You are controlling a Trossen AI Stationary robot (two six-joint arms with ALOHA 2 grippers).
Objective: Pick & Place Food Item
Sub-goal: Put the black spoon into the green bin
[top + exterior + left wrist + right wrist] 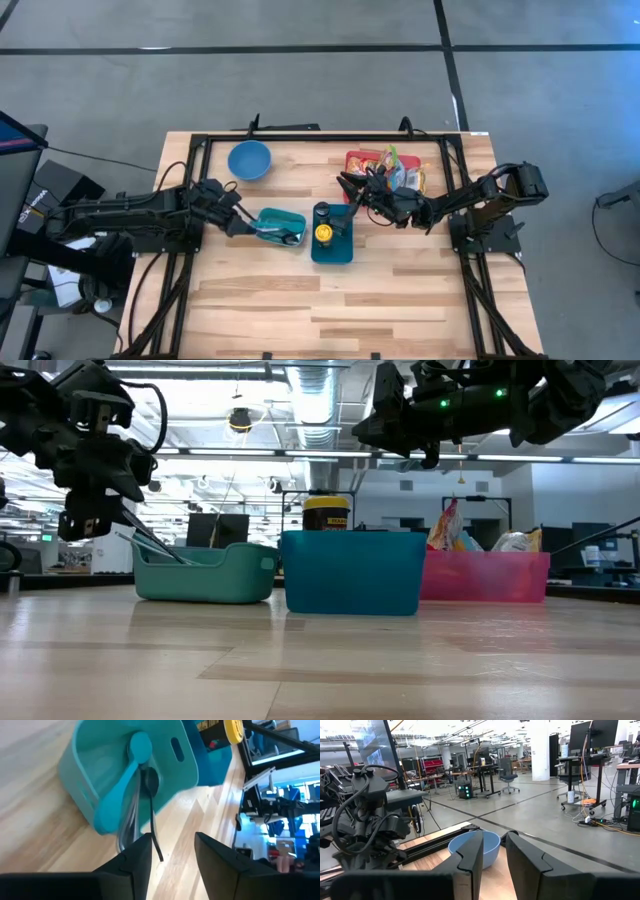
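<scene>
Your left gripper, jaws apart and empty, hovers left of centre beside the teal caddy | food jar sits mid-frame inside the blue bin | right gripper, parted, hangs over the bin, holding still | low view alone reveals its height; red tray beyond.

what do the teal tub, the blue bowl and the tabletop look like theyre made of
Teal tub: likely moulded plastic, smooth with a soft sheen, rounded corners and a cut-out handle slot.
Blue bowl: probably plastic, one even colour with a thin rim; the finish is hard to judge.
Tabletop: wood, going by the visible grain and the joined planks in varied tones; looks sealed, with a light sheen in the low view.
</scene>
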